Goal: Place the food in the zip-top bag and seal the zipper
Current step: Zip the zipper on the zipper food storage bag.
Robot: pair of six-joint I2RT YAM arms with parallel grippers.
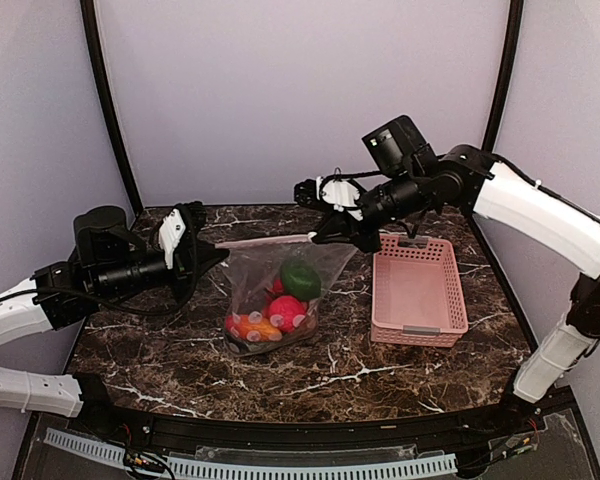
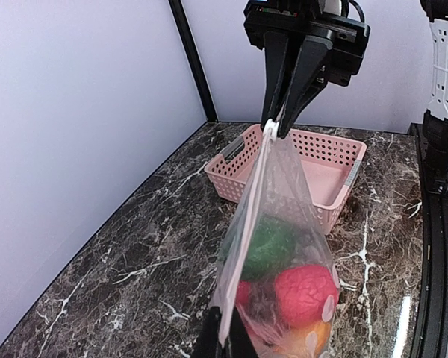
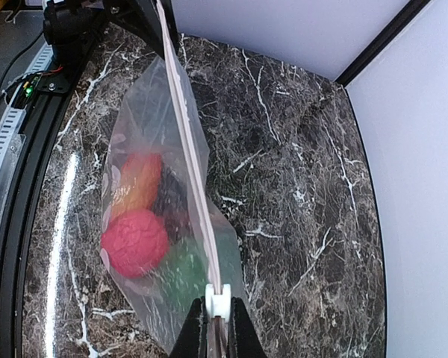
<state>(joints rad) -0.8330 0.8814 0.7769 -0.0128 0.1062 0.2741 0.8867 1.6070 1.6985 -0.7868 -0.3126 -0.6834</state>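
Observation:
The clear zip-top bag (image 1: 275,290) hangs stretched between my two grippers, bottom resting on the table. Inside it are a green piece (image 1: 300,278), a red piece (image 1: 286,312) and an orange piece (image 1: 260,328), with something dark among them. The zipper (image 3: 187,142) runs taut along the top edge. My left gripper (image 1: 218,252) is shut on the zipper's left end, as the left wrist view (image 2: 225,339) also shows. My right gripper (image 3: 218,324) is shut on the white slider (image 3: 218,300) partway along the zipper.
The pink slotted basket (image 1: 416,290) stands empty on the dark marble table to the right of the bag, below the right arm; it also shows in the left wrist view (image 2: 330,179). Black frame posts stand at the back corners.

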